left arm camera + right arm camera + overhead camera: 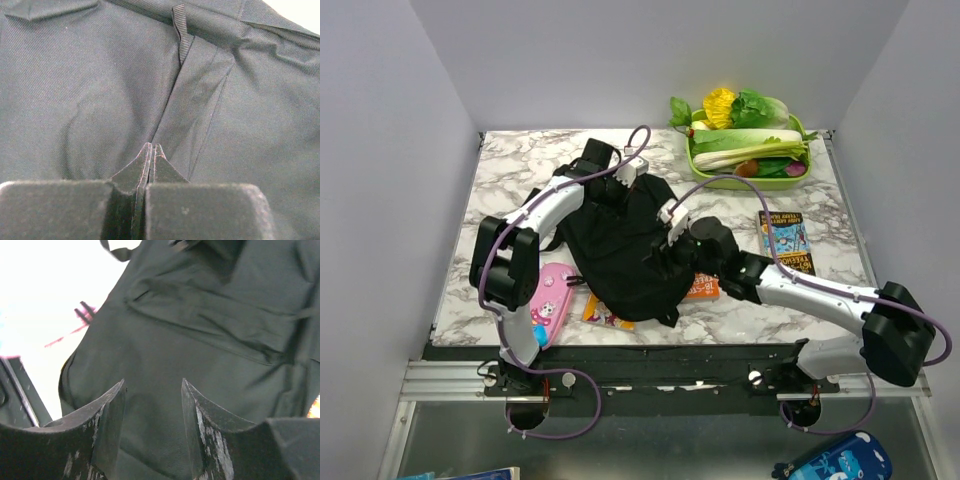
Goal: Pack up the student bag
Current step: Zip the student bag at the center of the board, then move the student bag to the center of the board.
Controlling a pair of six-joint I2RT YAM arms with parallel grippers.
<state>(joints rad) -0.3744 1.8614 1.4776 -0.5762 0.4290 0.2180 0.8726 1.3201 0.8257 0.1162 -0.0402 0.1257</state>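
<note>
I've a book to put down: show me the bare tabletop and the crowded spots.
Bare table: the far-left corner beside the student bag, and the strip right of the blue book. Crowded: the middle and front-left, with bag and pink pencil case.

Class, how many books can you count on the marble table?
3. A dark book lies apart at the right; an orange book shows beside the right arm; a yellow book peeks from under the student bag. Others may hide beneath it.
</note>
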